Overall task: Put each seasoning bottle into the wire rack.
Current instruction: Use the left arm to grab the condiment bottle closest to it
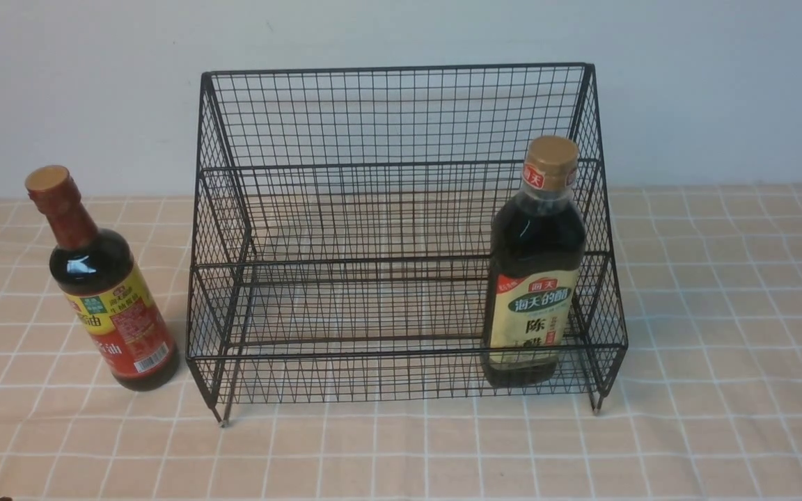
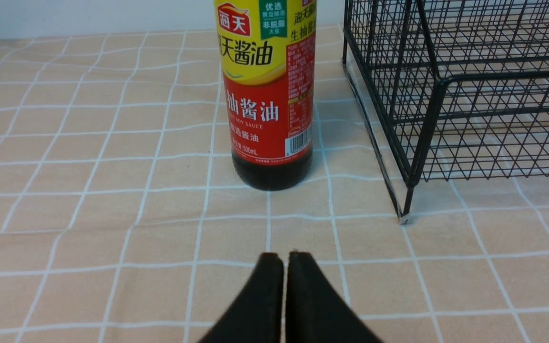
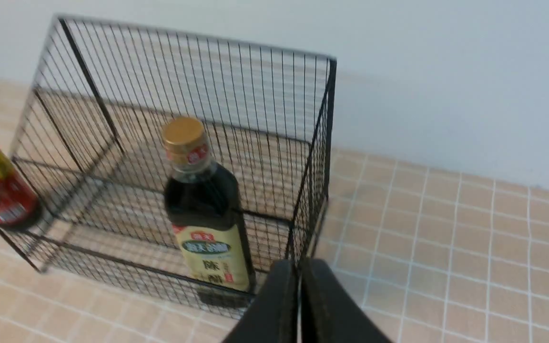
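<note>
- Rack (image 1: 401, 236): black wire mesh with two stepped tiers, a tall grid back and small feet. It stands on the worktop (image 1: 721, 362), which is laid with a beige cloth checked in white, before a pale wall (image 1: 95, 69)
- Cream bottle (image 1: 533, 278): dark liquid, tan cap, cream-green label. It stands upright inside the rack, on the lower front tier at its right end, close to the right side mesh
- Red bottle (image 1: 105, 292): dark liquid, tan cap, long red neck, red-yellow label. It stands upright on the worktop outside the rack, just beside its left side and not touching it
- Left fingers (image 2: 274, 276): pressed together tip to tip with nothing between them, low over the cloth. In the left wrist view the red bottle stands straight ahead of the tips, with bare cloth between. The rack's front left foot lies off to one side of that line
- Right fingers (image 3: 288, 281): likewise drawn together and holding nothing. In the right wrist view they sit well short of the rack's front right corner. The cream bottle is well beyond them, off to the left, behind the front wires, and the tips touch neither bottle nor rack
</note>
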Motion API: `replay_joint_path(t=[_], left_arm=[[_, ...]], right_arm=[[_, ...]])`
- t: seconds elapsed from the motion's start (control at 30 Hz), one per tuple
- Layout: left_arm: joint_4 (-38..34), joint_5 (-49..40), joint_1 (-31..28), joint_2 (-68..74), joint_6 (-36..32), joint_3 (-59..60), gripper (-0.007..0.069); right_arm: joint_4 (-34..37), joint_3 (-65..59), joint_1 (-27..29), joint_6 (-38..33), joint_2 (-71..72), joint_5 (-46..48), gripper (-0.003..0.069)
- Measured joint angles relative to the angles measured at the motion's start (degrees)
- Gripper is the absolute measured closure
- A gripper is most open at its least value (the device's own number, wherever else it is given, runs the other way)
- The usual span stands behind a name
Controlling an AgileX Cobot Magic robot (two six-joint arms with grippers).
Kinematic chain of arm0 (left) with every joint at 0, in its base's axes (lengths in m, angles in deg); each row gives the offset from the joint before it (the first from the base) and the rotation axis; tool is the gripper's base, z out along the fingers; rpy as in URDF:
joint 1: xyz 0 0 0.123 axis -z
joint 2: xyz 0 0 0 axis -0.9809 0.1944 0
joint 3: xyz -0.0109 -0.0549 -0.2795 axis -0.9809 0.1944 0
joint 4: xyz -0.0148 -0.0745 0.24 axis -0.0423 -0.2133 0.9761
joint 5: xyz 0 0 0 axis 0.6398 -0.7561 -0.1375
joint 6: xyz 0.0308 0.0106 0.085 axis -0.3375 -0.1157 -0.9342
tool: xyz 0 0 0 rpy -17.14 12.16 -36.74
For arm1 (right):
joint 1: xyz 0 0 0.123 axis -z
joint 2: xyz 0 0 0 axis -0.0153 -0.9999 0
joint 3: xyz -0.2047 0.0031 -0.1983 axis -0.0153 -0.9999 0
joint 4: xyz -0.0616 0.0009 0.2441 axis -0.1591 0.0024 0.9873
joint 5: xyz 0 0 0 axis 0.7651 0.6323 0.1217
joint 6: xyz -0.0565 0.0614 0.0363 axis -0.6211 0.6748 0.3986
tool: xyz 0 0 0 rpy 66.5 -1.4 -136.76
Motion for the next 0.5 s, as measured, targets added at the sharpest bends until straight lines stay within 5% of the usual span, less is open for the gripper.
replay_joint_path(t=[0.5], left_arm=[[0.00, 0.00, 0.00, 0.00, 0.00, 0.00, 0.0631]], right_arm=[[2.55, -25.63, 0.00, 8.81, 25.21, -27.86, 0.0672]])
